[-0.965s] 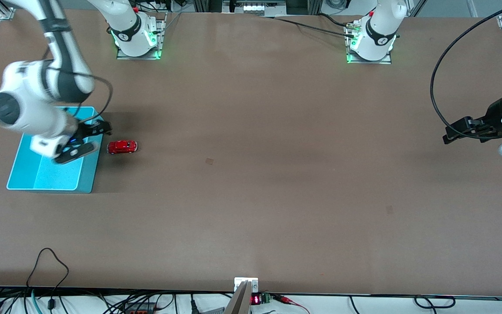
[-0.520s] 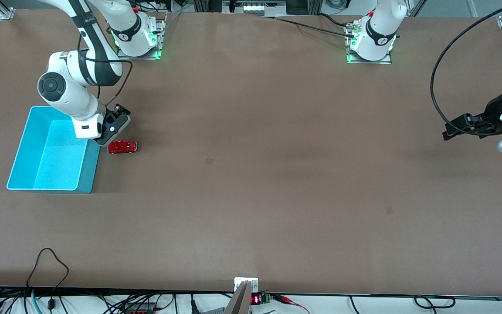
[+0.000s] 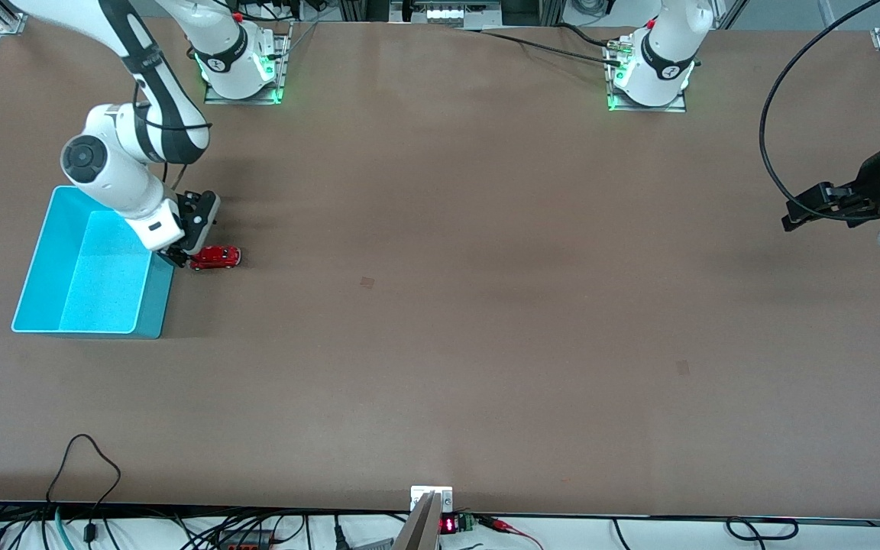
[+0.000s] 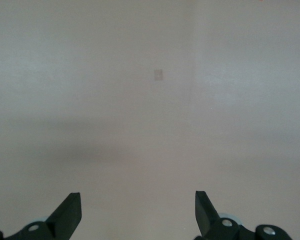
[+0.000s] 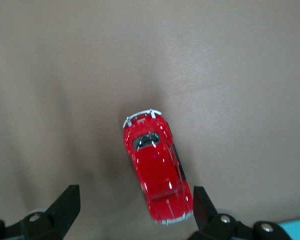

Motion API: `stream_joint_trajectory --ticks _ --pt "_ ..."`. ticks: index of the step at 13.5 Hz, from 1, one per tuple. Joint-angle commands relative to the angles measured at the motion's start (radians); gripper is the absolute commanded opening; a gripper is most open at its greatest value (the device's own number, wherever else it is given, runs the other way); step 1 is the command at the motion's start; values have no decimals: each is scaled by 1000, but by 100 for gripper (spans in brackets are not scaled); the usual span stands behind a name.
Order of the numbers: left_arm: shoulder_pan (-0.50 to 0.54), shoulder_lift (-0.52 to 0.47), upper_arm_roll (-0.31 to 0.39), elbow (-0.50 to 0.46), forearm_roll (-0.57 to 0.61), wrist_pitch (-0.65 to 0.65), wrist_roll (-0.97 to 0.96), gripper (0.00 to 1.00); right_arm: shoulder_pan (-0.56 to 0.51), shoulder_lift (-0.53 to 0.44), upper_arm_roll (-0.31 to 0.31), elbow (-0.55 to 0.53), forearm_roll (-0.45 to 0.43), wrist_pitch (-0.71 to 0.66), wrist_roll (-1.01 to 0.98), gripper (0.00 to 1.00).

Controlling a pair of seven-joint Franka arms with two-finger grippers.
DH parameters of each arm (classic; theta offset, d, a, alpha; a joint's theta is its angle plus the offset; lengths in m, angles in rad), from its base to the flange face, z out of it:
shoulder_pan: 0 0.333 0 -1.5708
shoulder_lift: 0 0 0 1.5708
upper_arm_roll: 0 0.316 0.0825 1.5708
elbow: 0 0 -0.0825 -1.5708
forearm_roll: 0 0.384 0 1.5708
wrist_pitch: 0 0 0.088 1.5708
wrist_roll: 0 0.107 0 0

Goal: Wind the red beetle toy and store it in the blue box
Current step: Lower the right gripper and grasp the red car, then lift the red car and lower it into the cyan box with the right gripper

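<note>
right tool (image 5: 132,210) wide open, above red beetle toy (image 5: 156,170)

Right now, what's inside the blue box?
The blue box shows only its bare floor; the red beetle toy sits outside on the table beside it, under the open right gripper. The right arm covers the box's corner nearest the toy.

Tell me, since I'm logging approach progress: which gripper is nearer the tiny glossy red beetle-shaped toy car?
Right. The right gripper hangs just over the tiny glossy red beetle-shaped toy car, jaws open astride it. The left gripper waits open over the left arm's table end.
</note>
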Motion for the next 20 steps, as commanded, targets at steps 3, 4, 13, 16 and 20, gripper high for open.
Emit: stream_joint_trajectory --ticks 3,4,13,16,20 --pt "-8 -18 0 8 21 -28 -9 100 -8 75 14 2 -6 86 -32 100" --pt "-8 -18 0 8 19 -31 -9 100 -10 81 14 2 -6 97 -35 97" --pt "-13 -11 -5 8 18 -90 -1 100 -1 58 16 42 14 86 36 0" --pt "-6 -18 3 9 18 -125 10 100 7 9 21 124 17 -56 215 0" --pt "-7 -15 -2 20 19 -130 16 100 19 -63 16 299 44 -303 530 0"
